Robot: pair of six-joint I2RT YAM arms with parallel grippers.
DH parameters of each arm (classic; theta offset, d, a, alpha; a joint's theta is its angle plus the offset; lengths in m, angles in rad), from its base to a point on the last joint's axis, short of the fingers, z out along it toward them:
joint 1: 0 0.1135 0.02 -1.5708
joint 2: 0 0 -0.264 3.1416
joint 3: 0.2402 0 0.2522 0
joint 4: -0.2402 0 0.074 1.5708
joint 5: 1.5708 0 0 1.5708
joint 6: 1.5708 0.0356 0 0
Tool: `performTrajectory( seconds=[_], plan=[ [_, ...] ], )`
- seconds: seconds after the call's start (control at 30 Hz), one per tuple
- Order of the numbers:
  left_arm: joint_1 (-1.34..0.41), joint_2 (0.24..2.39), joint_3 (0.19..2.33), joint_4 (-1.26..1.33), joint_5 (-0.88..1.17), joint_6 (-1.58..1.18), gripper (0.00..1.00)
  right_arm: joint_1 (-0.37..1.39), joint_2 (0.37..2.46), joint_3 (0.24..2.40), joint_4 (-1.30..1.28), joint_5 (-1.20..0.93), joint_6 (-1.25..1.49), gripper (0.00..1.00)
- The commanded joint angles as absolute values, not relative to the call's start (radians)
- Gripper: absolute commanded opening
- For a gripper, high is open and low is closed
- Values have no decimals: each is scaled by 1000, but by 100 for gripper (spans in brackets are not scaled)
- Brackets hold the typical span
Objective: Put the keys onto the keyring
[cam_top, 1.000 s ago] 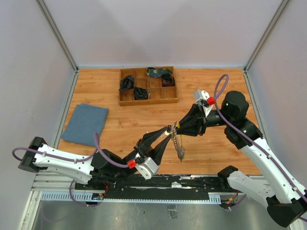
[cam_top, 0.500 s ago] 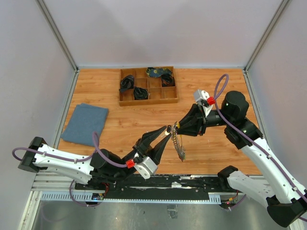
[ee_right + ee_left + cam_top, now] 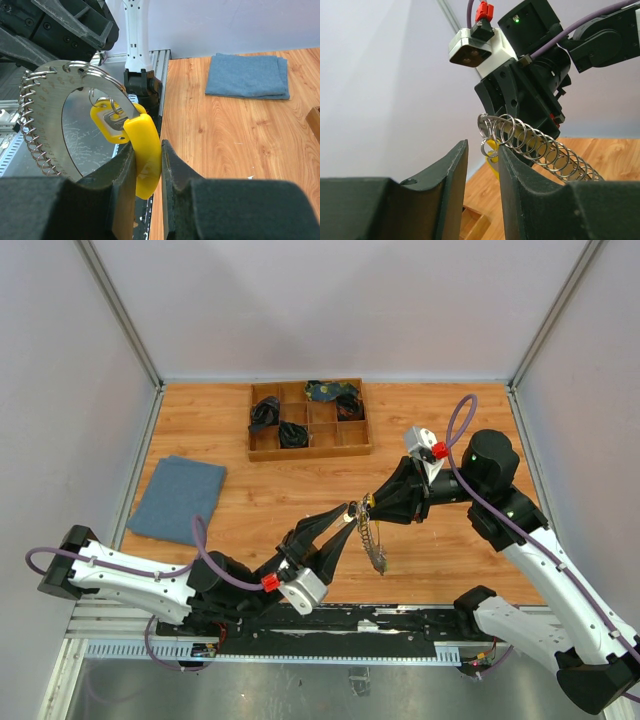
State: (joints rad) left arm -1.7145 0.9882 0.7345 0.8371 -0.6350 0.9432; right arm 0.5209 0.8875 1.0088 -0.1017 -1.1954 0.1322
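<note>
**Two claws very close, and a wobbly bunch**

From above, the right claw (image 3: 366, 507) was up over the table (image 3: 240, 510), and the keys (image 3: 371, 538) hung down in a line just below it. The left claw (image 3: 346, 516) pointed up at them from the near side. Its tips were just beside the right claw. I could not tell there if the two claws touched.

From the left wrist, the left claw's two fingers (image 3: 451, 172) stood a little apart with a thin gap between them. Nothing was held in that gap. Just past the tips sat a small silver loop, and a row of shiny loops ran off to the right of it. The right claw filled the space right behind them.

From the right wrist, the right claw was squeezed tight on the yellow piece (image 3: 145, 155). The keyring (image 3: 67, 67) curved up and to the left from that grip, with the thin silver bits fanned along its outer edge. A small yellow tag (image 3: 106, 116) hung inside the ring.

I think a few things could go wrong. The left claw might push in too far, bump the ring, and twist the yellow piece in the right claw's grip. Then the whole bunch could slip out and fall. The keys hang loose, so a small knock could set them swinging. The left claw might then close on the wrong loop, or on nothing. The claws are so close that they might also hit each other.
</note>
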Motion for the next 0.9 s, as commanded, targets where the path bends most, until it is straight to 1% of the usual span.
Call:
performTrajectory(
  seconds=[0.0,0.87],
  plan=[
    [-1735,982,766,888,-639,954,36,511,879,1013,-51,-1201,153,1],
    [-1752,998,769,924,-653,977,35,512,874,1000,-36,-1201,165,1]
  ],
)
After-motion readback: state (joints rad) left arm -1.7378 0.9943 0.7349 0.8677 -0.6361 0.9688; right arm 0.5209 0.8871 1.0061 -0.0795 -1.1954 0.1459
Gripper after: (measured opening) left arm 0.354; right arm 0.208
